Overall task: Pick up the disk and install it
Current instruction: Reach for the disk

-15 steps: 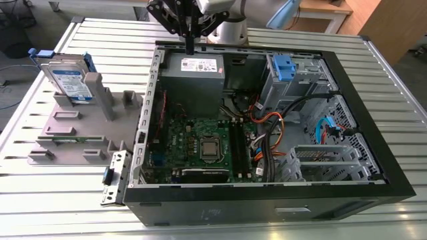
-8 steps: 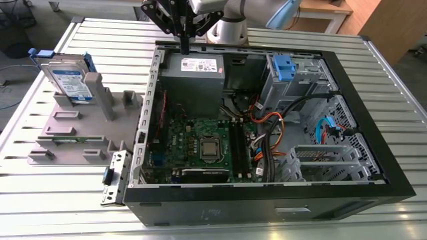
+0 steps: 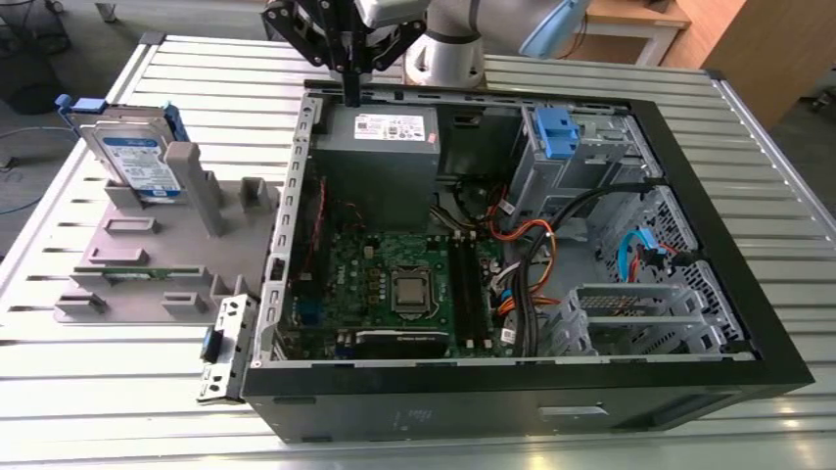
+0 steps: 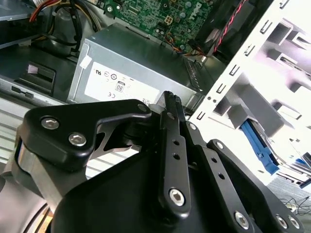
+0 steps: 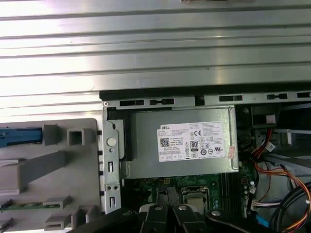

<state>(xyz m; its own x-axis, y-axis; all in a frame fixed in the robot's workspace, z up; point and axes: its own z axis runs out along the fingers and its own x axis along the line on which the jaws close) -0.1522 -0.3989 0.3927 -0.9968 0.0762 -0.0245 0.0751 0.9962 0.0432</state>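
My tool [image 3: 350, 94], closed and empty, hangs above the power supply [image 3: 379, 147]. At the exterior view's upper left the disk [image 3: 136, 162] stands upright: likely rigid, weighty, fragile; I'd grip its blue-framed edges.

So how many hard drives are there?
1. The hard drive stands on edge in the grey holder, at the exterior view's left, outside the computer case. Others may hide inside it.
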